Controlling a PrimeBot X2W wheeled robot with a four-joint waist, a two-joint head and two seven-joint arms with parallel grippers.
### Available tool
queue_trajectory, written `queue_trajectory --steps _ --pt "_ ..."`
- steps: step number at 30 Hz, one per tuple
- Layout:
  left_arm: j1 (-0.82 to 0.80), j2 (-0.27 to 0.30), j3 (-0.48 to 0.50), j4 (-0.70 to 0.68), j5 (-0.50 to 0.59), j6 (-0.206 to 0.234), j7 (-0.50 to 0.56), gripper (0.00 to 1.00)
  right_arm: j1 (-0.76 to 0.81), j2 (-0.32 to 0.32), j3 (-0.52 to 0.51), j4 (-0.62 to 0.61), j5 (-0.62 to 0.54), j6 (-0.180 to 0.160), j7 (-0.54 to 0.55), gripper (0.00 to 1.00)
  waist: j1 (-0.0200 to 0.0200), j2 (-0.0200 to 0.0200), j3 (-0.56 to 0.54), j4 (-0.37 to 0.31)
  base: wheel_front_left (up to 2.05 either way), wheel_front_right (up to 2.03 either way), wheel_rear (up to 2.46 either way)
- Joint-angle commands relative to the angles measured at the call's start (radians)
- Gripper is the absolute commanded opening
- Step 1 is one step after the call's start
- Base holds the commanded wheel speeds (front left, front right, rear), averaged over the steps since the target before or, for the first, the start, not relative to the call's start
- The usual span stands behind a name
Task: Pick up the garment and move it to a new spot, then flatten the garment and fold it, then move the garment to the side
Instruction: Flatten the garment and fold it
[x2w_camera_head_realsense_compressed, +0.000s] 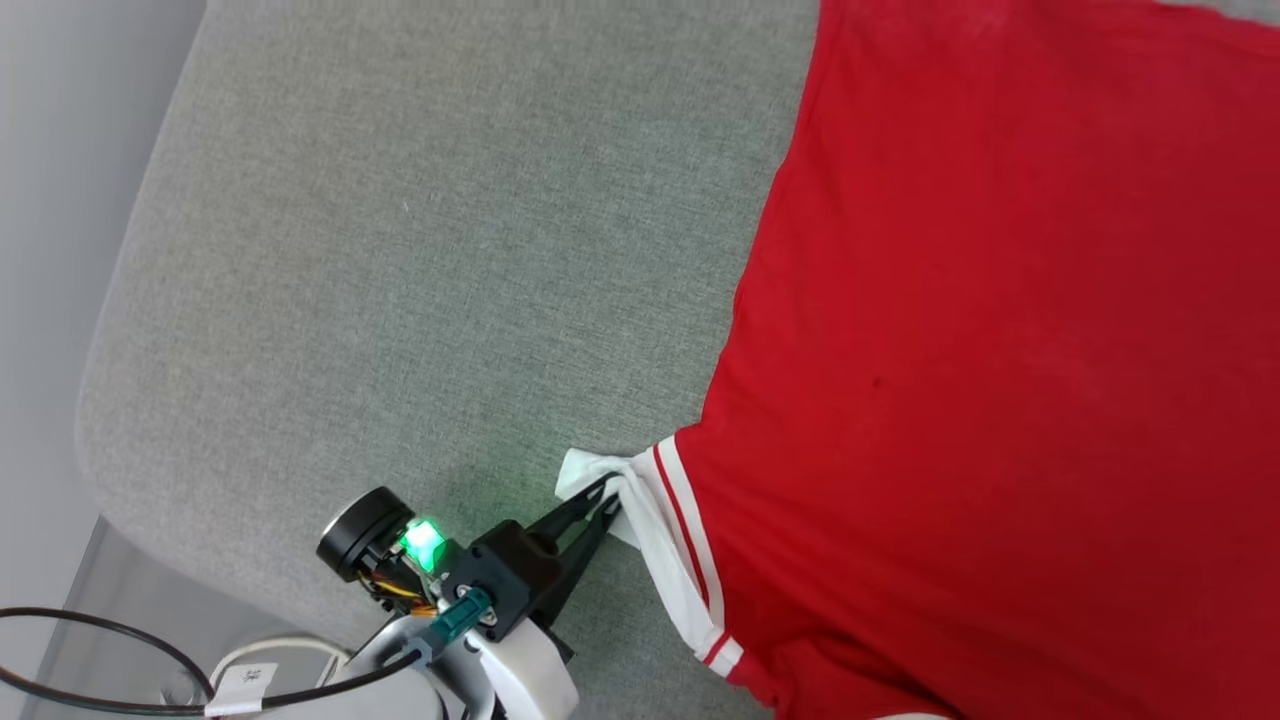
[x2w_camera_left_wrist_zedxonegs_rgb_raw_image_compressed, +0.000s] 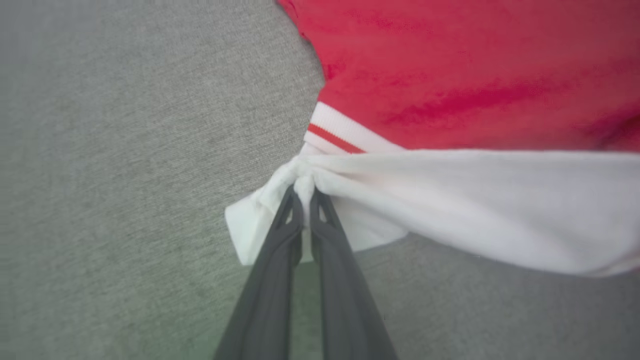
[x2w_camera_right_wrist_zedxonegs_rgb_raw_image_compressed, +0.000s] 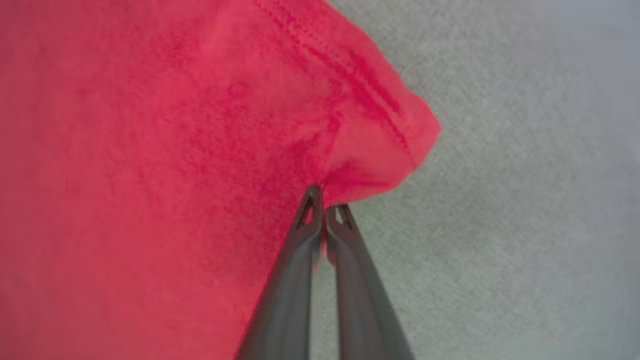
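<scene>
The garment (x2w_camera_head_realsense_compressed: 990, 340), a red shirt with a white sleeve and red-and-white trim, lies spread on the grey cushion (x2w_camera_head_realsense_compressed: 400, 260), covering the right half of the head view. My left gripper (x2w_camera_head_realsense_compressed: 612, 502) is shut on the bunched white sleeve (x2w_camera_head_realsense_compressed: 640, 500) at the shirt's lower left. In the left wrist view the left gripper (x2w_camera_left_wrist_zedxonegs_rgb_raw_image_compressed: 305, 192) pinches a knot of that white sleeve (x2w_camera_left_wrist_zedxonegs_rgb_raw_image_compressed: 450, 200) below the red body (x2w_camera_left_wrist_zedxonegs_rgb_raw_image_compressed: 475, 75). In the right wrist view my right gripper (x2w_camera_right_wrist_zedxonegs_rgb_raw_image_compressed: 325, 200) is shut on a puckered red corner of the garment (x2w_camera_right_wrist_zedxonegs_rgb_raw_image_compressed: 370, 150) near its stitched hem.
The cushion's rounded left edge (x2w_camera_head_realsense_compressed: 95, 400) drops off to a pale floor (x2w_camera_head_realsense_compressed: 50, 200). A black cable (x2w_camera_head_realsense_compressed: 110, 625) loops at the lower left beside my arm's base. Bare grey fabric (x2w_camera_right_wrist_zedxonegs_rgb_raw_image_compressed: 500, 225) lies to the right of the red corner.
</scene>
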Motion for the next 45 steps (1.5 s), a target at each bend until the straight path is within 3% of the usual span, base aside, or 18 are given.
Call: queue_trajectory --steps 1,6,10,19,27,31,40,45 --pt "0.008 0.013 0.004 0.015 -0.007 0.001 -0.002 0.0 0.01 0.007 0.007 -0.003 -0.003 -0.001 -0.016 0.0 -0.0002 0.0 -0.03 -0.02 0.0 0.0 0.0" --pt "0.035 0.03 0.001 0.03 -0.022 -0.001 -0.011 0.0 0.015 0.01 0.029 -0.021 0.021 -0.001 -0.104 0.0 -0.0002 0.0 -0.114 -0.067 0.0 0.0 0.0" --pt "0.058 0.053 0.001 0.034 -0.038 0.008 -0.002 0.0 0.049 -0.034 0.071 -0.076 0.063 -0.001 -0.158 0.0 -0.0002 0.0 -0.174 -0.11 0.0 0.0 0.0" --pt "0.086 0.101 -0.005 0.021 -0.053 0.021 0.02 0.0 0.288 -0.257 0.133 -0.288 0.205 -0.001 -0.305 0.0 -0.0002 0.0 -0.245 -0.192 0.0 0.0 0.0" --pt "0.117 0.135 -0.002 0.003 -0.067 0.042 0.02 0.0 0.647 -0.407 0.132 -0.286 0.321 -0.001 -0.467 0.0 -0.0002 0.0 -0.275 -0.249 0.0 0.0 0.0" --pt "0.126 0.144 -0.002 -0.001 -0.074 0.048 0.019 0.0 0.819 -0.419 0.143 -0.254 0.354 -0.001 -0.551 0.0 -0.0002 0.0 -0.275 -0.273 0.0 0.0 0.0" --pt "0.124 0.142 -0.005 0.005 -0.078 0.042 0.023 0.0 1.128 -0.373 0.149 -0.226 0.378 -0.001 -0.671 0.0 -0.0002 0.0 -0.281 -0.286 0.0 0.0 0.0" --pt "0.136 0.135 -0.007 0.011 -0.086 0.043 0.021 0.0 1.198 -0.353 0.071 -0.229 0.371 -0.001 -0.712 0.0 -0.0002 0.0 -0.3 -0.292 0.0 0.0 0.0"
